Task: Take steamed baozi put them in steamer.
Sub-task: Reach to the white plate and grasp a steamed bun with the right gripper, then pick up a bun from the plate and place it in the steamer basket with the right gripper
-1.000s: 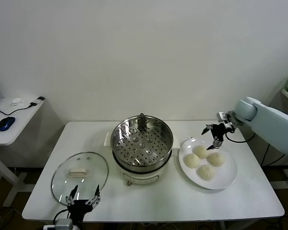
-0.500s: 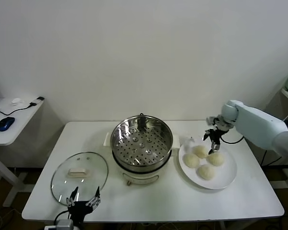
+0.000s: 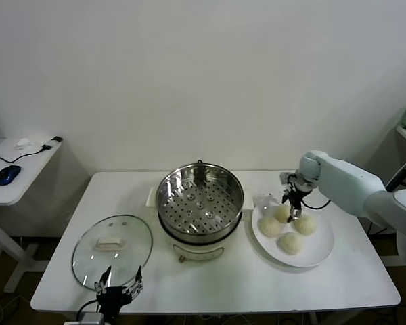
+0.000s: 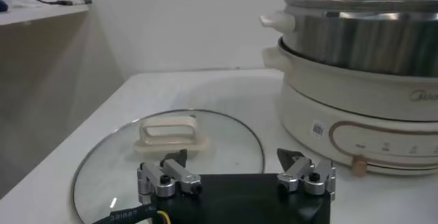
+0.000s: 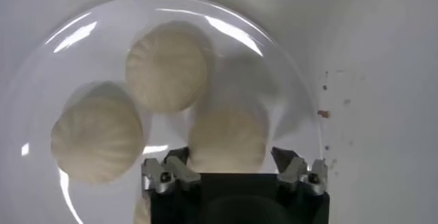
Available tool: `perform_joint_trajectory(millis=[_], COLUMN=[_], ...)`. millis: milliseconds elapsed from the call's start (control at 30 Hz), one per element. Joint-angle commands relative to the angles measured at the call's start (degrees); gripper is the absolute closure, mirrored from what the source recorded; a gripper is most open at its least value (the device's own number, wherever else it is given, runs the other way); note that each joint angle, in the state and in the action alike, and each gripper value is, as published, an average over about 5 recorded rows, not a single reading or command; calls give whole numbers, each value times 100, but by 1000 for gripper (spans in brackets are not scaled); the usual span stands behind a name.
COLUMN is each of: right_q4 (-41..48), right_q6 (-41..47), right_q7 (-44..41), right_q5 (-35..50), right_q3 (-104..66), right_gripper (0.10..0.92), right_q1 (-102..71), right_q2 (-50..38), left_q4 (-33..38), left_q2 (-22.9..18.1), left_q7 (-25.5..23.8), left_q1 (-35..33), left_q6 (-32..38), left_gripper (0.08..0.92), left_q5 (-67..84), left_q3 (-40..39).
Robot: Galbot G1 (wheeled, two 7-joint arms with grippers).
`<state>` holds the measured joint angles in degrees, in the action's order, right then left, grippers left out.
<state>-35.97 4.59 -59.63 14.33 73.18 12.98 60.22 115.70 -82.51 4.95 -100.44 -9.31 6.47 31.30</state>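
Four cream-white baozi lie on a white plate to the right of the steamer, a shiny steel perforated basket on a cream pot base, empty inside. My right gripper is down over the plate's back left part. In the right wrist view its open jaws straddle one baozi, the fingertips close to its sides. Two more baozi lie beyond it. My left gripper waits open at the table's front left edge, empty.
A round glass lid with a white handle lies flat at the front left, just ahead of the left gripper. The pot base stands to its side. A small side table with a mouse is at the far left.
The right arm has swung left and lowered from the plate's back right edge onto the back baozi, its fingers now around it. The left arm has not moved.
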Motion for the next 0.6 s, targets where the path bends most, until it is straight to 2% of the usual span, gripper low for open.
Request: perform_joint_trajectory(millis=[33,200,367,600], right_q4=[-87,-900,-1715,-3096], right_q6=[111,-10,-353,-1469], right_q7=[110,-35,-296,-571], right_q5=[-29,270,739,1498], right_q3=[22,179,645,1790], right_gripper=[344,346,347,347], right_q1=[60,738,2116,4164], right_q2=[10,-435,-783,-394], left_q4=[23,54,83,124], left_q2=[-9,-16,-30,9], left_q7=[6,18,17,7], left_q1=[-19,-53,-59,-71], left_q6=[-3,29,46,44], left_gripper=[177,177,177,177], left_q5=[-12,-31,-105,-160], left_q3=[-5,-31,-115,-186])
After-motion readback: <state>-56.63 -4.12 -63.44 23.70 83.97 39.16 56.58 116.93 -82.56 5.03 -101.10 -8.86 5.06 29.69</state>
